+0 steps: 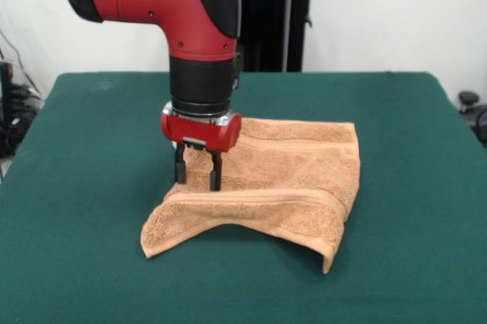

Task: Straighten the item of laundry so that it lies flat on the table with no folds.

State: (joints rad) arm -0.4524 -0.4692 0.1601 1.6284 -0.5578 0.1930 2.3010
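The item of laundry, an orange-tan terry towel (pixel 289 168), lies in the middle of the dark green table (pixel 411 126). Its far part rests flat. Its near edge (pixel 251 214) is turned over into a raised, arched fold with a shadow beneath, and a woven band runs along that fold. The red and black arm comes down over the towel's left side. My gripper (pixel 198 183) points straight down, its two black fingers (pixel 180 168) standing apart, open, with their tips at the top of the raised fold. Whether the tips touch the cloth is unclear.
Green tabletop surrounds the towel on all sides, with wide room to the left, right and front. A black stand (pixel 278 20) rises behind the table's far edge. Dark cables and gear (pixel 11 111) sit off the table's left side.
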